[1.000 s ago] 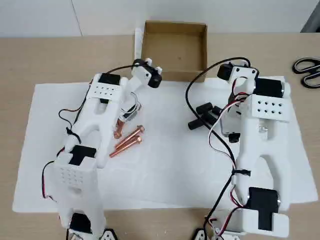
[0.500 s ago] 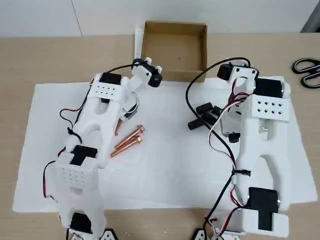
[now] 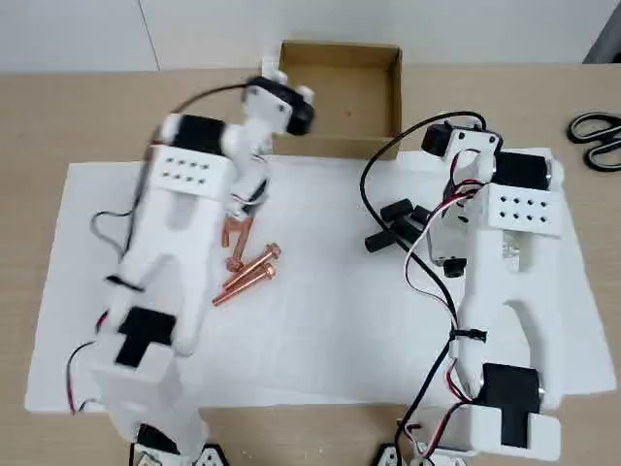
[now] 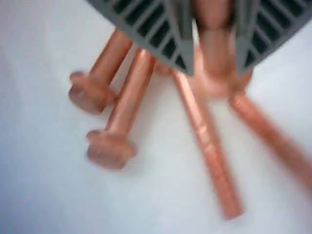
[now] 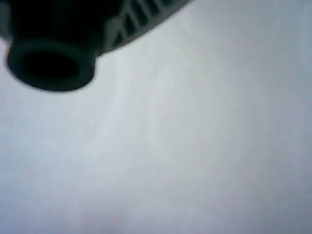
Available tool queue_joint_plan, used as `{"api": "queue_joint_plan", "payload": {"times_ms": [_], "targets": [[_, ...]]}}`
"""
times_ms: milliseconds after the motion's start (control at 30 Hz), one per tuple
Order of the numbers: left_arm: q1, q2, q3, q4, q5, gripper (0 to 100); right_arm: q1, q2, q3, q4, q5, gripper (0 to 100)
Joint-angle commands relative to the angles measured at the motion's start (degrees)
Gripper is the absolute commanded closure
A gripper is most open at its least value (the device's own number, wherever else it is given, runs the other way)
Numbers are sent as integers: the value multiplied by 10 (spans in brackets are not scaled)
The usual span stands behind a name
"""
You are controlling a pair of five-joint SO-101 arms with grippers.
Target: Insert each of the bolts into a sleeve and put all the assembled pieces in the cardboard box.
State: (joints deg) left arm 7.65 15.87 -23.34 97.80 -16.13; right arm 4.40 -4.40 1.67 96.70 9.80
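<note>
My left gripper (image 4: 214, 63) is shut on a copper bolt (image 4: 214, 34), gripped just behind its head between the grey fingers (image 4: 146, 24). Beneath it, several more copper bolts (image 4: 122, 112) lie fanned out on the white sheet. From above, the left gripper (image 3: 243, 209) hangs over the bolt pile (image 3: 248, 270). The cardboard box (image 3: 388, 63) stands open at the back. Loose black sleeves (image 3: 393, 225) lie beside my right gripper (image 3: 448, 254). In the right wrist view a black sleeve (image 5: 48, 63) is held at the finger (image 5: 141, 17), its open end showing.
A white sheet (image 3: 330, 330) covers the middle of the wooden table. Scissors (image 3: 597, 136) lie at the far right edge. Black cables loop from the right arm near the sleeves (image 3: 374, 184).
The left arm has risen and swung back toward the box side, bringing one bolt up off the pile. The right arm has stayed still.
</note>
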Motion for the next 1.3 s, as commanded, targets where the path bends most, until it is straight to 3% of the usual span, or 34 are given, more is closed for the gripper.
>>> {"api": "queue_joint_plan", "payload": {"times_ms": [0,200,400,700,933,1267], "targets": [[-57,-72,-7,11,16,986,0,-27,-30,3,-5,995],[-131,-101,94,4,6,986,-11,-26,-30,3,-5,995],[-149,-107,238,-113,-2,986,-45,-26,-30,2,-5,995],[-142,-113,208,-125,-1,986,-49,-26,-30,2,-5,995],[-142,-91,211,-220,11,986,-49,-26,-30,3,-5,995],[-144,-31,234,-215,46,986,-49,-26,-29,3,-5,995]]}}
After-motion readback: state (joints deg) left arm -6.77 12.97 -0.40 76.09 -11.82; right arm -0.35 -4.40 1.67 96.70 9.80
